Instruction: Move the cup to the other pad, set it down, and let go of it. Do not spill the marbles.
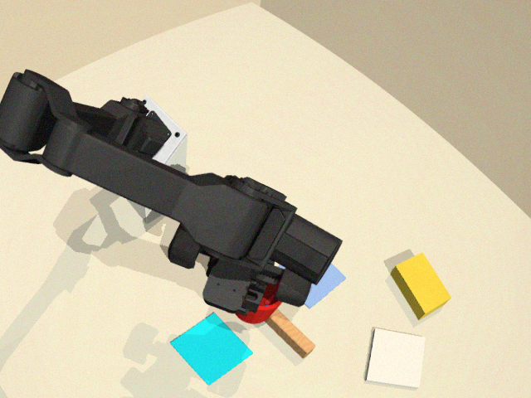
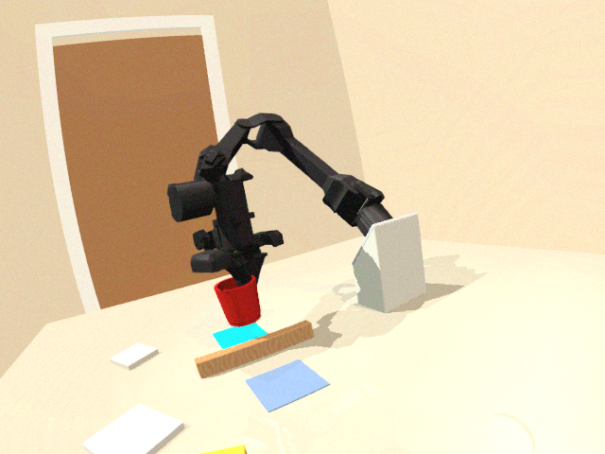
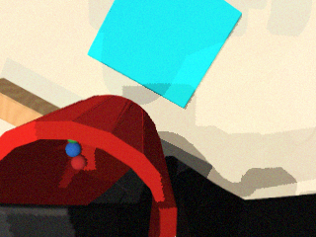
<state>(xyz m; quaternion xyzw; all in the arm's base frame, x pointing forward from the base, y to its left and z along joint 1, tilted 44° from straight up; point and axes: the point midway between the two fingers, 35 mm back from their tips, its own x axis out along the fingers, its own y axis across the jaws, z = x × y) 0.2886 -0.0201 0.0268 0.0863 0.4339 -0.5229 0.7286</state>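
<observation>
A red cup hangs in the air above the table, tilted slightly. My gripper is shut on its wall; in the top view the arm hides the fingertips. A blue marble, a red marble and a bit of a green marble show inside the cup. The cyan pad lies bare beside the cup in the top view. The blue pad lies on the other side, partly hidden by the arm in the top view.
A wooden bar lies between the two pads, its far part under the cup in the top view. A yellow block and a white slab lie beyond the blue pad. A smaller white slab shows in the exterior view.
</observation>
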